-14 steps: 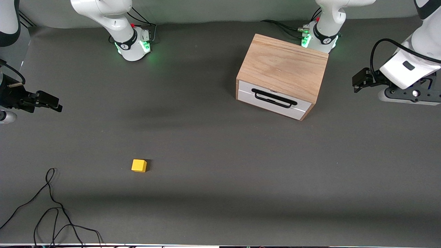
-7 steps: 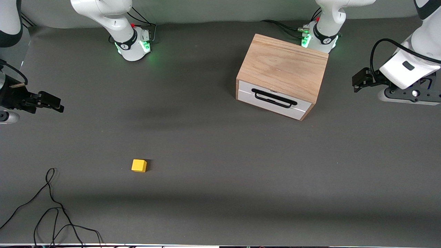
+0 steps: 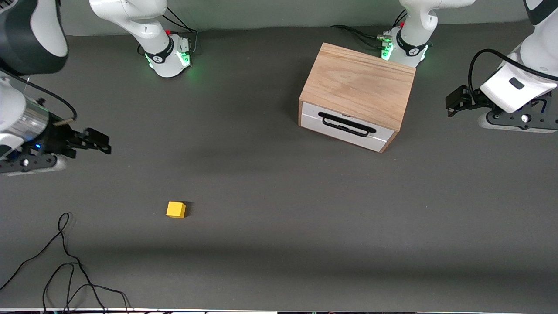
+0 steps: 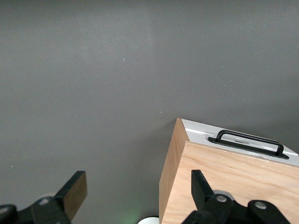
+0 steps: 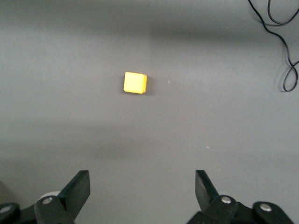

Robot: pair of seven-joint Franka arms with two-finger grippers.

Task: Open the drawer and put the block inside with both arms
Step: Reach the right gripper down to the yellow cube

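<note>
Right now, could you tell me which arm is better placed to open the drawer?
Left, probably: its open pincer hangs beside the cabinet, with the drawer's handle in its view. The right pincer is over bare table near the block.

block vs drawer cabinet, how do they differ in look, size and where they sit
The block is a plain yellow-orange cube; the cabinet is oak-grain wood with a white drawer front and black handle.
The block is far smaller than the cabinet.
The block lies nearer the front camera, toward the right arm's end; the cabinet stands by the left arm's base.
Both rest on the grey table, untouched by either gripper.
</note>
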